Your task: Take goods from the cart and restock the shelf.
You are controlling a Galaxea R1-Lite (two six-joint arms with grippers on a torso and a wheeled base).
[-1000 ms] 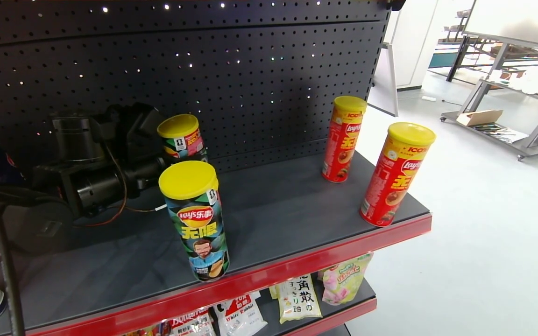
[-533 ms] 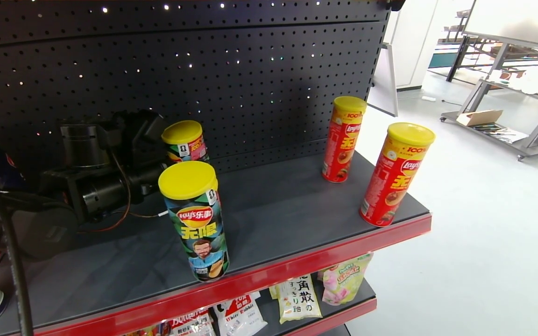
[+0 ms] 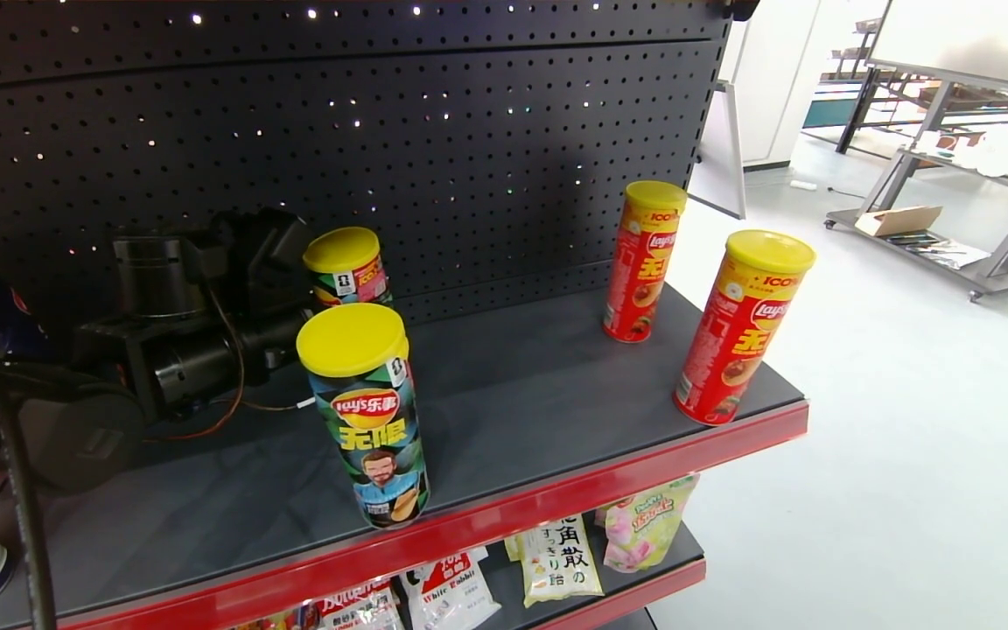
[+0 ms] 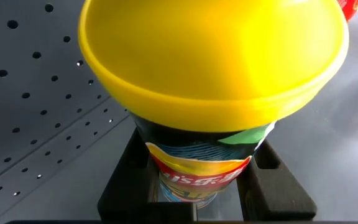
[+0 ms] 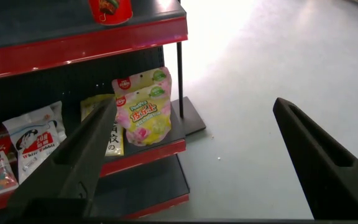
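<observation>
Two green cans (image 3: 368,420) (image 3: 348,267), two red cans (image 3: 644,262) (image 3: 742,328) on shelf (image 3: 548,394). Left gripper (image 4: 199,186) clamped on far green can, far left; right gripper (image 5: 196,104) spread apart. Held can slightly right, lower than a second ago.

Two green cans (image 3: 362,411) (image 3: 346,262), two red cans (image 3: 644,258) (image 3: 745,324)

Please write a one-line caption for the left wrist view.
Left gripper holds a yellow-lidded chip can close to the perforated back panel.
</observation>
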